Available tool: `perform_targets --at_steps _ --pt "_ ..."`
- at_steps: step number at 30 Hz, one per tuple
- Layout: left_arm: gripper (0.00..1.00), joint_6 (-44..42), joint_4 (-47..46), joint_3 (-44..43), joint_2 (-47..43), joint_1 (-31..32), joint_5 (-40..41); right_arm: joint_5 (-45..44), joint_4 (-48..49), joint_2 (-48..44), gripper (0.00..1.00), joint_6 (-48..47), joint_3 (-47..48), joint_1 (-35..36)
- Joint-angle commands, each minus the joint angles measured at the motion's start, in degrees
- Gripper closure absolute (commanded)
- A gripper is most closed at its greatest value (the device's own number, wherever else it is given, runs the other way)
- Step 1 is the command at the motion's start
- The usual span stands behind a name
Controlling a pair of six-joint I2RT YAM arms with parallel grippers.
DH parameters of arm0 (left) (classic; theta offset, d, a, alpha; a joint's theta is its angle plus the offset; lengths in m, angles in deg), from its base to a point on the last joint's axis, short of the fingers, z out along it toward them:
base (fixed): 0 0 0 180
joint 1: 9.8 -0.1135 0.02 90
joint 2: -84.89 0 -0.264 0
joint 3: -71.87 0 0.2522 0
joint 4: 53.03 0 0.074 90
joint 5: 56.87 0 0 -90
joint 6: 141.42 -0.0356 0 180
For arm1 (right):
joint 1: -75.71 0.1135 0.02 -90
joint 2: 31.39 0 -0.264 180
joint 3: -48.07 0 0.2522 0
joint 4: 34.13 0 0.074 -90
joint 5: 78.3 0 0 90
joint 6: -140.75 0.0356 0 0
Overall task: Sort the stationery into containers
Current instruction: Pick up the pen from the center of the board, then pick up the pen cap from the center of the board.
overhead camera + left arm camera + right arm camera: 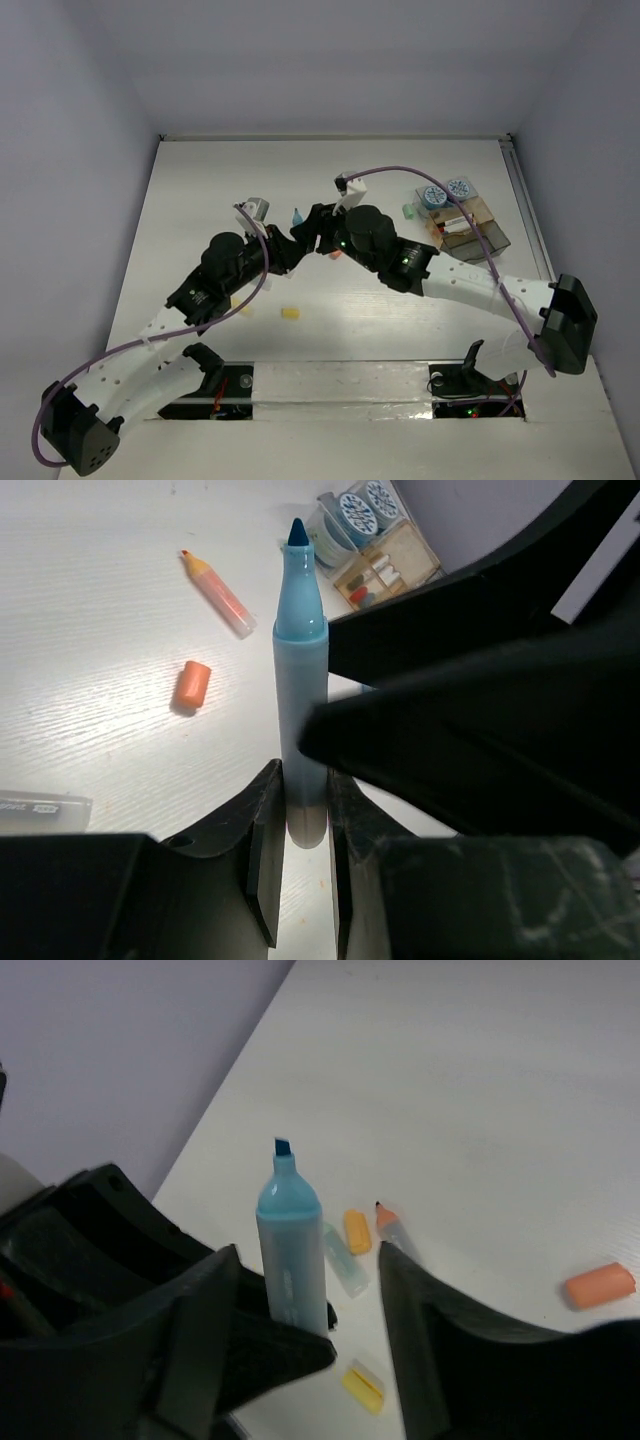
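My left gripper [303, 798] is shut on the lower barrel of an uncapped blue marker [300, 670] and holds it tip up; its tip also shows in the top view [297, 215]. My right gripper [312, 1335] is open, with its fingers either side of the same marker [290, 1240], not touching it. The two grippers meet mid-table, left [287, 243] and right [314, 232]. The clear divided container [468, 222] stands at the far right, with two blue-and-white rolls [445, 192] at its far end. It also shows in the left wrist view [388, 565].
On the table lie an orange marker [218, 592], an orange cap [191, 685], a clear item [40, 806], a yellow stick [356, 1231], a clear cap [345, 1258] and a yellow cap [363, 1384]. Small yellow pieces [290, 313] lie near the arms. A green piece [408, 211] lies left of the container.
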Motion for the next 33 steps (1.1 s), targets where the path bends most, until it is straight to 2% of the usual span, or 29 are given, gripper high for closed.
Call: perform_targets --at_steps 1,3,5,9,14,15,17,21,27,33 --pt "1.0 -1.97 1.29 -4.95 -2.01 -0.36 2.36 0.31 -3.52 -5.89 0.32 -1.09 0.0 0.39" --pt "1.0 -3.37 3.75 -7.23 -2.28 -0.36 0.87 1.02 -7.47 -8.27 0.23 -2.23 -0.44 0.39" --pt "1.0 -4.52 6.38 -8.82 -2.28 -0.36 -0.19 0.06 -9.25 -13.19 0.23 -2.59 -2.8 0.39" --pt "1.0 -7.59 9.82 -11.54 -2.01 -0.36 -1.51 -8.87 -14.34 -22.33 0.25 0.73 -10.18 -0.32" --pt "1.0 -12.95 13.68 -15.85 -1.84 -0.36 -1.6 -15.14 -31.9 -26.12 0.23 10.14 -16.69 -7.33" --pt "1.0 -14.96 14.99 -16.73 -1.84 -0.36 -1.6 -16.63 -36.72 -25.95 0.18 13.29 -18.62 -10.39" --pt "1.0 -16.65 16.49 -18.4 -2.36 -0.36 -0.29 -16.38 -39.65 -25.77 0.15 14.98 -20.38 -13.92" --pt "1.0 -18.59 15.63 -17.8 -4.73 -0.36 1.65 -11.73 -38.79 -25.42 0.14 15.95 -24.43 -21.14" --pt "1.0 -18.67 13.69 -13.05 -7.9 -0.36 0.6 -13.13 -39.67 -15.77 0.23 19.64 -24.7 -24.93" --pt "1.0 -18.85 14.13 -12.52 -9.74 -0.36 1.82 -13.04 -34.4 -6.81 0.32 20.09 -23.56 -28.26"
